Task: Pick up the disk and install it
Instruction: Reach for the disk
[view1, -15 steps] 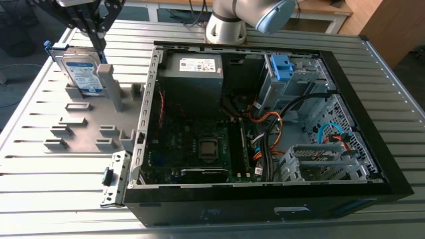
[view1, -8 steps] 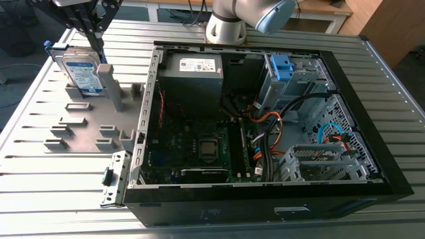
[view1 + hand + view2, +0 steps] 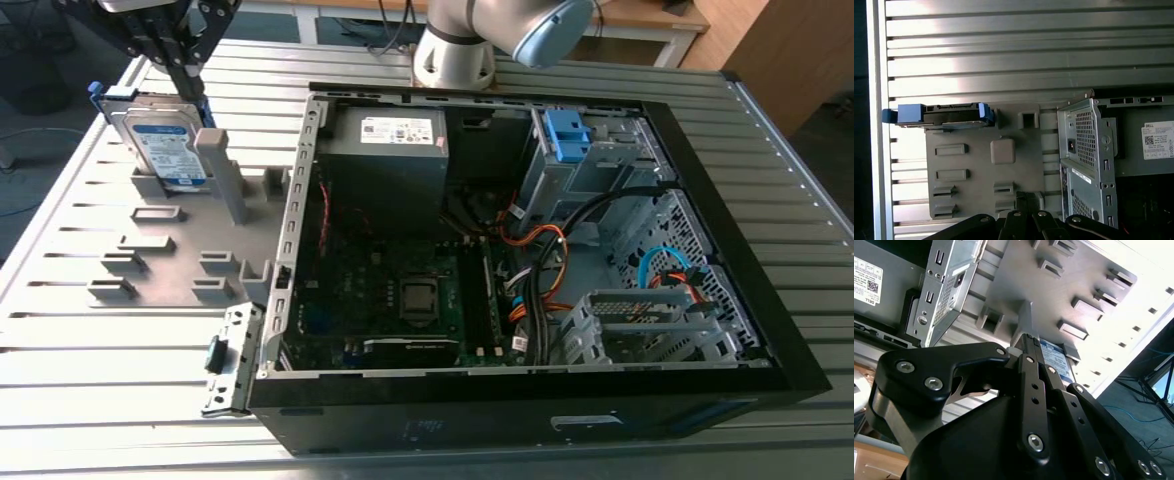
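From my station, the black linkage gripper (image 3: 196, 88) sat in the upper left of the exterior view with its jaws drawn together, and I saw nothing between them. Its tip hung just above and beside the top edge of the disk (image 3: 163, 150), a flat silver hard drive with a white-and-blue label and a bright blue plastic frame. Whether the tip touched that frame, I could not tell.

The disk stood upright on its edge in a slot of the grey plastic fixture plate (image 3: 160, 255), on the ribbed aluminium table (image 3: 67, 210). In the first wrist view I saw the disk (image 3: 949, 114) edge-on, well apart from the gripper (image 3: 1029, 196). In the second wrist view the gripper (image 3: 1029, 340) hid most of the disk (image 3: 1056, 360), leaving a strip of label.

To the exterior view's right lay the open black computer case (image 3: 754, 270), with a grey metal box (image 3: 387, 150) and a small blue plastic clip (image 3: 567, 135) inside. The gripper's upper body was cut off.
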Controlling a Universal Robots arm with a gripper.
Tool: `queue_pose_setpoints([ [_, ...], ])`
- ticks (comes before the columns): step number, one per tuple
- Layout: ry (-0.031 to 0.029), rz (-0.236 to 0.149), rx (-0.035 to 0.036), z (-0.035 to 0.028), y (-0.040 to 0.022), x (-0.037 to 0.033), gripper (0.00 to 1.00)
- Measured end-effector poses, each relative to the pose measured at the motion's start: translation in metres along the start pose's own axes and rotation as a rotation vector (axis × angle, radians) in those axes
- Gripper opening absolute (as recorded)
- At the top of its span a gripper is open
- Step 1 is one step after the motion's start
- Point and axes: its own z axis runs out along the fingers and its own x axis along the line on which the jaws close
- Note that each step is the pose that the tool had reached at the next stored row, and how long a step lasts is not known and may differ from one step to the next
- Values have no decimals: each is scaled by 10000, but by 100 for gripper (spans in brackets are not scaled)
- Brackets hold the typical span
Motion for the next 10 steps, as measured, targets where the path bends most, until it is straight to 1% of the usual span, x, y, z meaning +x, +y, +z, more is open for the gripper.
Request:
queue_pose_setpoints([
  [10, 0, 0, 0, -1, -4, 51, 11],
])
